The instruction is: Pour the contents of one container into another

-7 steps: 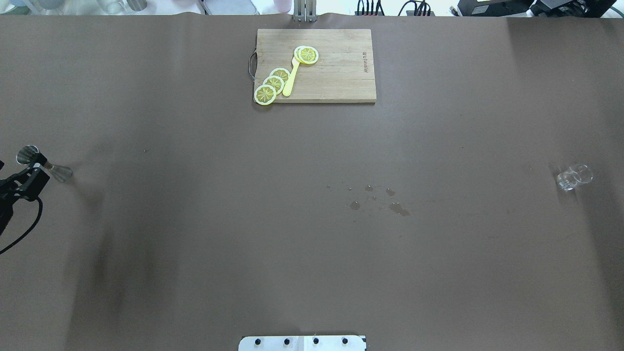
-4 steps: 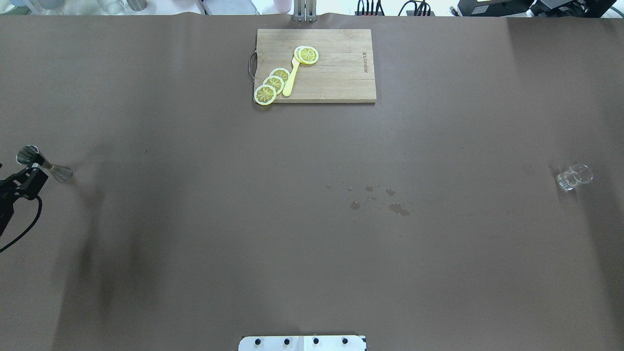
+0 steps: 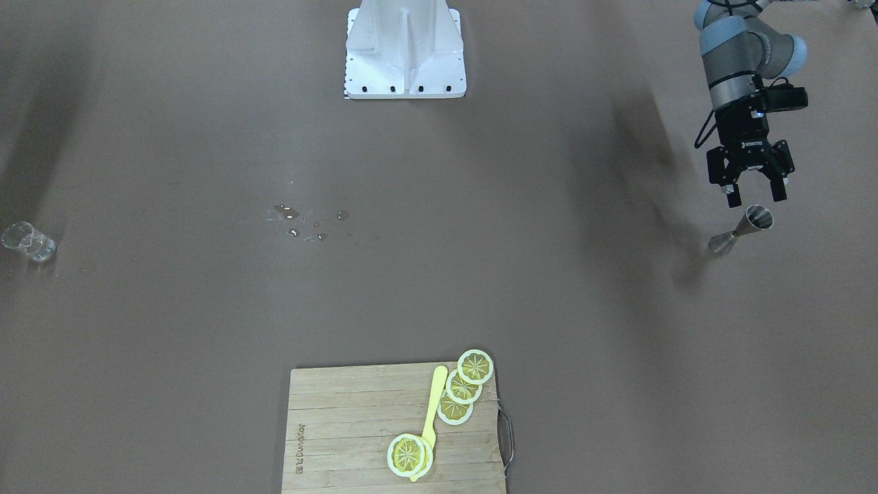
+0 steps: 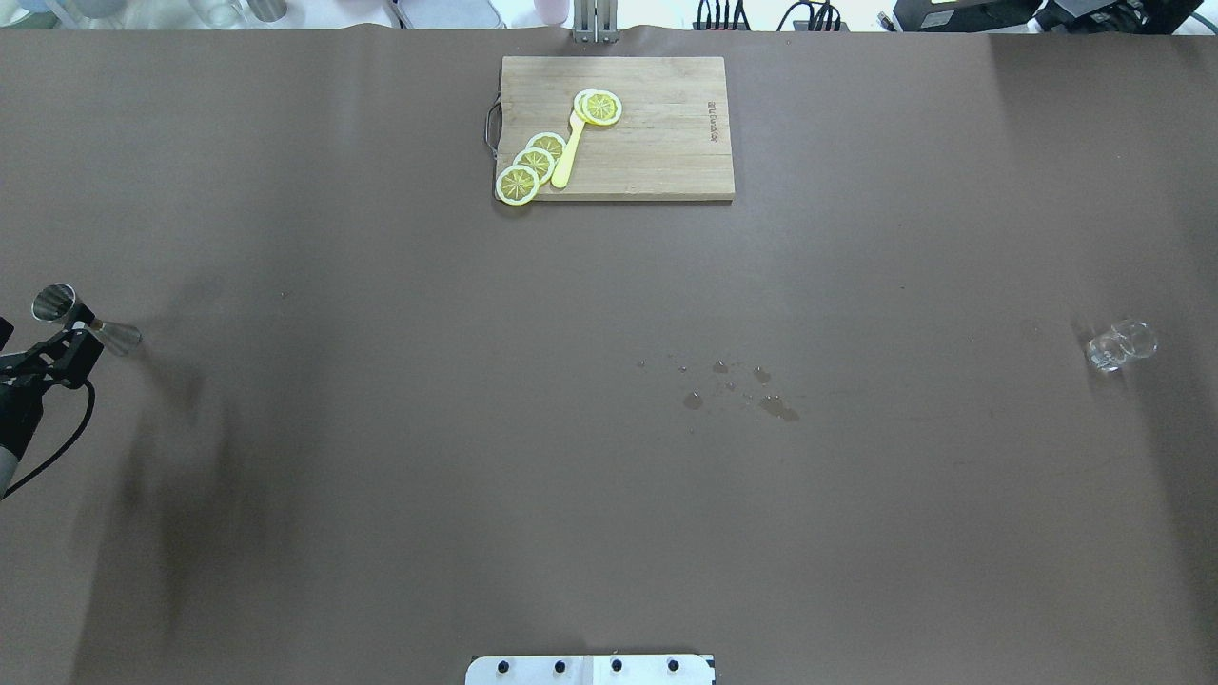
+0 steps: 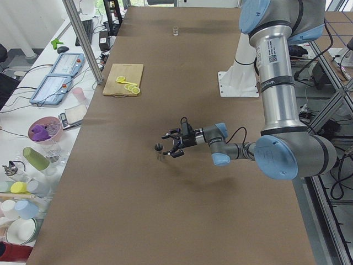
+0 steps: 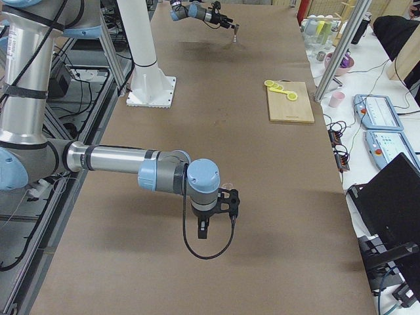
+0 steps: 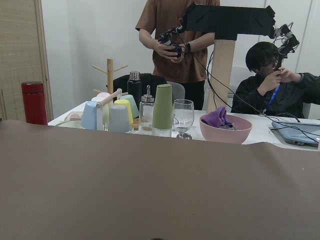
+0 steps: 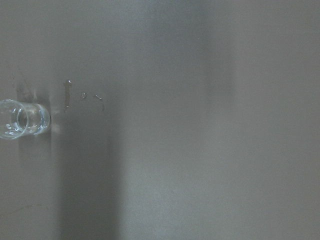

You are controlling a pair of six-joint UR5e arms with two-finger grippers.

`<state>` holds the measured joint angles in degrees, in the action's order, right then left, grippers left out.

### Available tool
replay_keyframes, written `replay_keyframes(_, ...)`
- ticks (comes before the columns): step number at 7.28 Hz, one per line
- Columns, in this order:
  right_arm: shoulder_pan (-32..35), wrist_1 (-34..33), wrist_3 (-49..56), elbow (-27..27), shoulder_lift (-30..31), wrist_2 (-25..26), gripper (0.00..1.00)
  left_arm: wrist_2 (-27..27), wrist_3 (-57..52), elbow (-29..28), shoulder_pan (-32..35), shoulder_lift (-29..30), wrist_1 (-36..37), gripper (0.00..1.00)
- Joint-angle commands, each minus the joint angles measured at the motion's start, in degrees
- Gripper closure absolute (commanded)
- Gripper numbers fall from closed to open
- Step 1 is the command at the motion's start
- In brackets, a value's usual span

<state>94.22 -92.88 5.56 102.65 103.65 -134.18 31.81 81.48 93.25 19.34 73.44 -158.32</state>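
Standing tall on a narrow base, the jigger [image 3: 744, 230] likely tips easily; the left gripper [image 3: 754, 197], wide and empty beside it, may knock it over.

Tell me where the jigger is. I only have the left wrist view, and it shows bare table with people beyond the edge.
Observer: The jigger stands upright on the table, just past the left pincer and outside its grip.
Operator: Is that pincer open?
Observer: Yes, it is spread wide and holds nothing.
Operator: And the other container?
Observer: A small clear glass stands at the opposite end of the table, on the robot's right.
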Motion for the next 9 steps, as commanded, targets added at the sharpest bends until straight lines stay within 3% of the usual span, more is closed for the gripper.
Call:
replay_keyframes(1,0.0,0.24,0.07,0.36,0.06,-0.2,0.0,-0.34,-0.01,-4.02,0.0,2.75,-0.06,0.03)
replay_keyframes(5,0.0,0.33,0.07,0.8,-0.29,-0.55,0.0,-0.96,-0.1,-10.18,2.19,8.03,-0.06,0.03)
replay_keyframes(9,0.0,0.42,0.16,0.8,-0.47,-2.04,0.0,-0.87,0.51,-12.21,2.63,10.14,-0.06,0.03)
